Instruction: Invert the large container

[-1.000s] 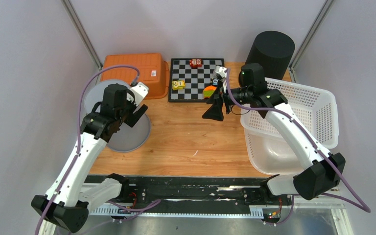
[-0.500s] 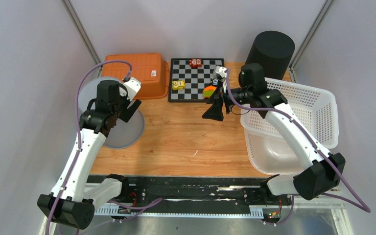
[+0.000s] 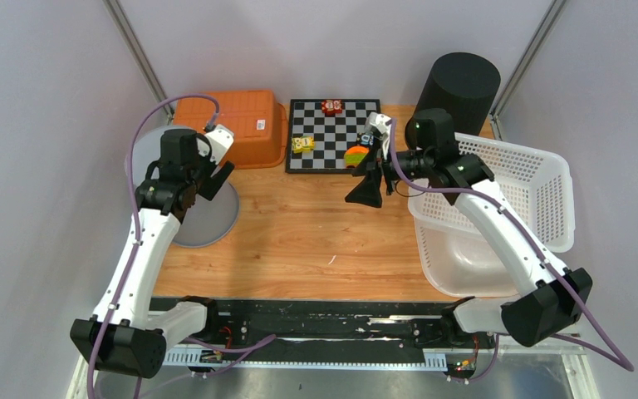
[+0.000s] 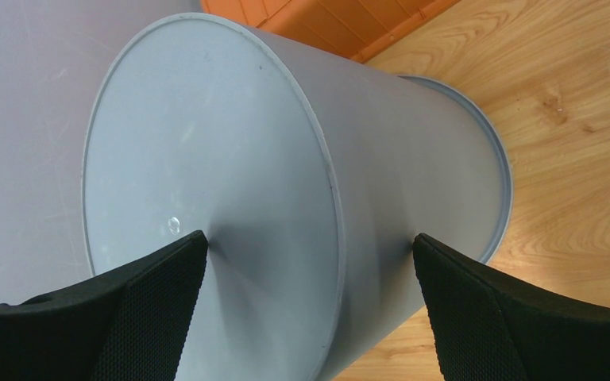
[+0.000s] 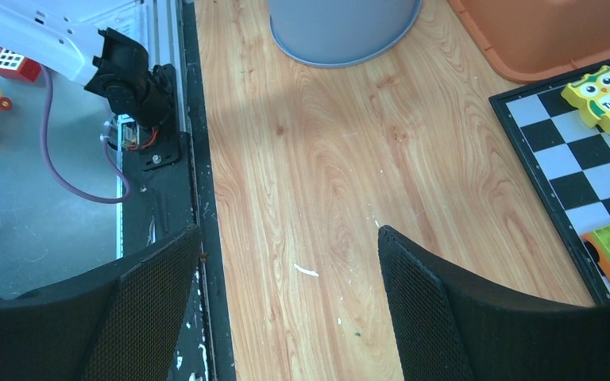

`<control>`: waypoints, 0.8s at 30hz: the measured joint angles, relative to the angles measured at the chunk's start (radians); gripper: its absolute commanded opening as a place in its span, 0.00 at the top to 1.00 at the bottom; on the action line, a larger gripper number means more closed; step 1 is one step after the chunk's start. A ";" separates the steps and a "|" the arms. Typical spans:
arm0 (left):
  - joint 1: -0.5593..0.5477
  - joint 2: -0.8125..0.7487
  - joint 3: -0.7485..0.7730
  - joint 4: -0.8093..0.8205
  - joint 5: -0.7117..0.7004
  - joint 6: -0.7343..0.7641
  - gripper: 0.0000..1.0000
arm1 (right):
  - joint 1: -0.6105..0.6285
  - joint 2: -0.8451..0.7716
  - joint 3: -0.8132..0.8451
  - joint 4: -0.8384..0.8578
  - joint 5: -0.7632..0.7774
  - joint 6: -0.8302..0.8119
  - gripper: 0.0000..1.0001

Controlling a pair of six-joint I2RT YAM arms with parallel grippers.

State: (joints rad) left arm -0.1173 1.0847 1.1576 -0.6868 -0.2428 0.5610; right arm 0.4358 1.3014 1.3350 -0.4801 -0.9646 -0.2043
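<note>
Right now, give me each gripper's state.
Left gripper: open, at the grey bucket, no grip visible.
Right gripper: open, empty, over the wooden table.

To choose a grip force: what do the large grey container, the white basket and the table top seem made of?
Large grey container: probably plastic, smooth and matte; even colour, moulded rim, faint scuffs.
White basket: likely plastic, slightly glossy; thin walls with moulded holes.
Table top: wood or wood-look laminate; grain lines show, which one I cannot tell.
</note>
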 measured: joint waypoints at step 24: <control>0.010 -0.222 0.216 -0.301 0.526 -0.046 0.00 | 0.000 -0.422 0.093 -0.668 0.666 -0.557 0.15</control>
State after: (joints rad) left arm -0.1078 0.8627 1.3739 -0.9878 0.2829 0.5148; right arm 0.4355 0.8795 1.4277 -1.1484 -0.2989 -0.7616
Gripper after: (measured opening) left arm 0.999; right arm 0.850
